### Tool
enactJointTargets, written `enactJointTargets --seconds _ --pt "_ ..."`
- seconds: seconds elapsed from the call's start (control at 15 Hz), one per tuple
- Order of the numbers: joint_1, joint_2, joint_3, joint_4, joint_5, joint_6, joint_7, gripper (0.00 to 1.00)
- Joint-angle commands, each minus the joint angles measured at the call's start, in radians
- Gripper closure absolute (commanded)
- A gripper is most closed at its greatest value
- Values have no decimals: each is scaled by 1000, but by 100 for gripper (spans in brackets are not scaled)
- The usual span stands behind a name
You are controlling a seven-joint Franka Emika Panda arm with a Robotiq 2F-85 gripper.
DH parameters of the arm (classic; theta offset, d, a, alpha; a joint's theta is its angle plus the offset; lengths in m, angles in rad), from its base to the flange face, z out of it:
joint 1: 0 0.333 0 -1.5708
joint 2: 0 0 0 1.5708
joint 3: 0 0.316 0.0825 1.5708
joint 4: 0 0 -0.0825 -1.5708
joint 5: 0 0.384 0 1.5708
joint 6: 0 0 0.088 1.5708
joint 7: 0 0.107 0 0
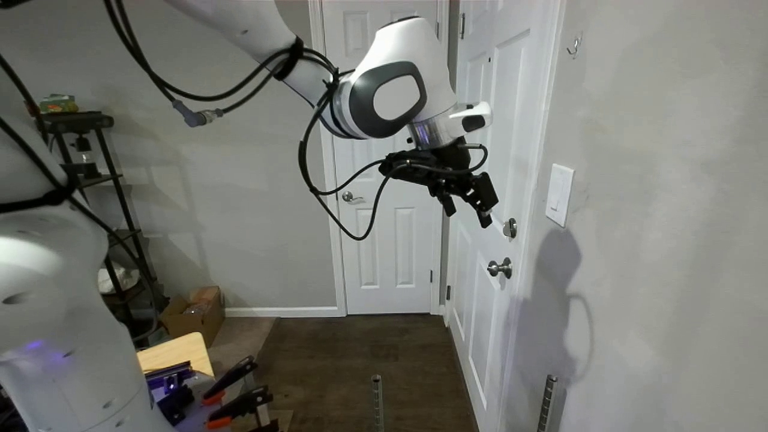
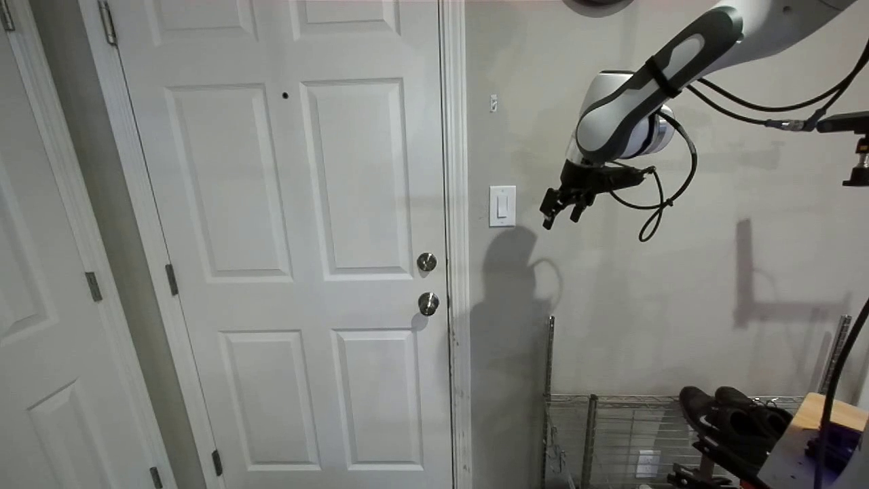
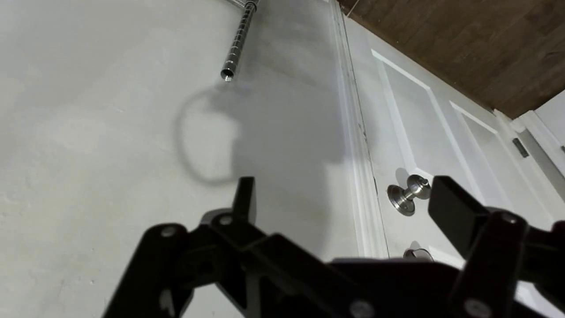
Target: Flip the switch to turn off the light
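Note:
The switch [image 1: 560, 195] is a white upright wall plate with a rocker, on the grey wall beside the door frame. It also shows in an exterior view [image 2: 502, 206], left of my gripper there. My black gripper [image 2: 561, 221] points downward at about the height of the plate's lower part and appears apart from it. In an exterior view the gripper [image 1: 467, 216] is left of the switch, with a gap between them. In the wrist view the fingers [image 3: 344, 181] are wide apart with nothing between them. The switch does not show in the wrist view.
A white panelled door [image 2: 305, 305] stands beside the switch, with a round metallic knob [image 2: 428, 303] and a deadbolt [image 2: 426, 262] above it. A metal shelf post [image 3: 236, 44] stands below by the wall. A wire rack [image 2: 631, 401] holds black shoes [image 2: 733, 414]. A small hook [image 1: 575, 45] is above the switch.

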Motion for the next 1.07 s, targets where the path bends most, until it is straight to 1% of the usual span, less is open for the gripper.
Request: enactJointTargets --seconds 0.0,0.73,1.0 --pt "-13 1 13 2 4 -4 -3 0" --pt "-13 0 14 2 4 -4 -3 0" --pt "-7 52 24 43 10 28 24 0"
